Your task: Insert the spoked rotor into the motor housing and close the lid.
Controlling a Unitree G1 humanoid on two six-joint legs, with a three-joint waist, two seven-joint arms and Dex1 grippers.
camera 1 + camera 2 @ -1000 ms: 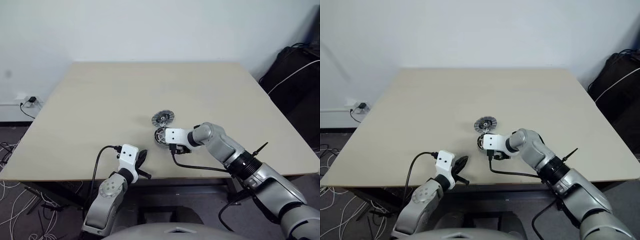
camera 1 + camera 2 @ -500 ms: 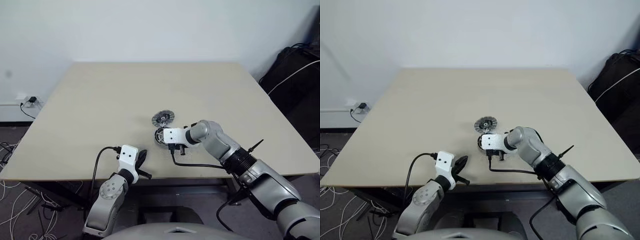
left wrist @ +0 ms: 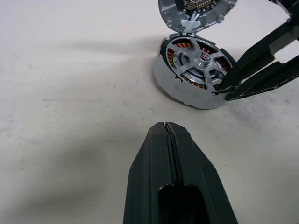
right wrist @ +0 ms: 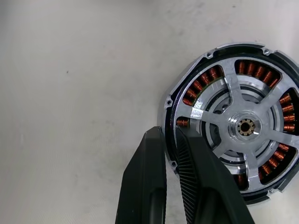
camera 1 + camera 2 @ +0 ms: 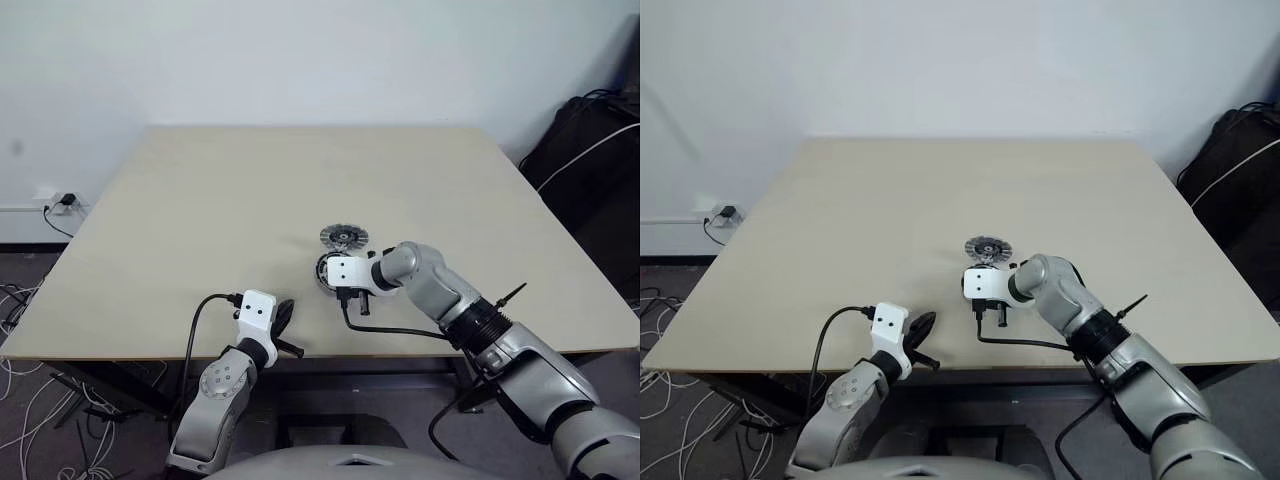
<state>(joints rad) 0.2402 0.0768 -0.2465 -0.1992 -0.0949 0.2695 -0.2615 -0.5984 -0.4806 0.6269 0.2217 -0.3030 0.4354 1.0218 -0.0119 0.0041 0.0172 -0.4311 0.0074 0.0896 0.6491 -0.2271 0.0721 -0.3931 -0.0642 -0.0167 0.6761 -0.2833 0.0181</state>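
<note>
The spoked rotor sits inside the motor housing, with copper windings showing between its spokes. The housing lies on the table near the front middle. My right gripper points down at the housing's near rim, one finger outside and one inside, shut on that rim. The lid, ribbed face up, lies just behind the housing and touches or nearly touches it. My left gripper is shut and empty, level, a short way in front of the housing near the table's front edge.
The beige table has wide bare room to the left, right and back. A black bag stands on the floor to the right. A wall socket with cables is at the far left.
My right gripper has shut onto the housing's rim. The lid has slid a little to the right, and the housing shifted slightly with it. The left arm stayed still.
</note>
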